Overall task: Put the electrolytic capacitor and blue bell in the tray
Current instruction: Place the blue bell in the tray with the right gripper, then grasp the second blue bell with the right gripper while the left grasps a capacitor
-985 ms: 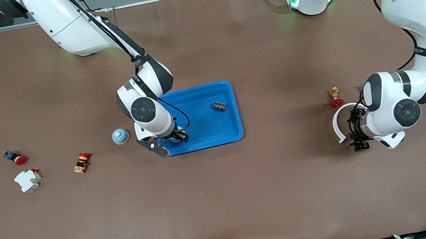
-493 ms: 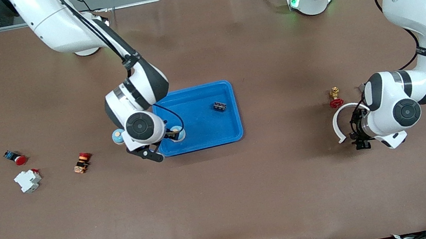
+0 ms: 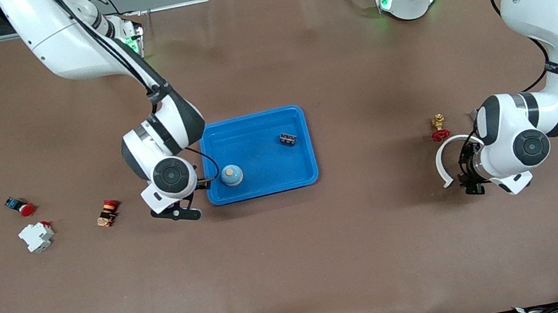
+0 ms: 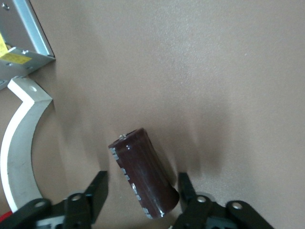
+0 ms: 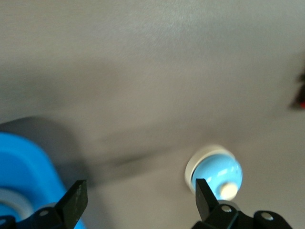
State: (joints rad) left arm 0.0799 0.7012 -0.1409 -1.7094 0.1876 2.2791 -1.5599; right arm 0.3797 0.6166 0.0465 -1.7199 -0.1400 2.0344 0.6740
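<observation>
The bright blue tray (image 3: 267, 184) lies mid-table. One blue bell (image 3: 231, 175) sits in its corner nearest the right arm's end. A small dark part (image 3: 287, 138) also lies in the tray. A second blue bell (image 5: 217, 172) stands on the table just outside the tray, hidden under the right wrist in the front view. My right gripper (image 3: 176, 211) (image 5: 140, 198) is open and empty, low over the table between tray and second bell. My left gripper (image 3: 469, 181) (image 4: 141, 191) is open, its fingers on either side of the dark brown electrolytic capacitor (image 4: 143, 179) lying on the table.
A white curved ring piece (image 3: 446, 162) (image 4: 16, 152) and a red valve (image 3: 439, 128) lie beside the left gripper. Toward the right arm's end lie an orange-red button (image 3: 107, 213), a white breaker (image 3: 36, 237) and a red push button (image 3: 22, 208).
My right gripper has left a blue bell in the tray and moved out toward the right arm's end, now covering the second bell. The left arm has hardly moved.
</observation>
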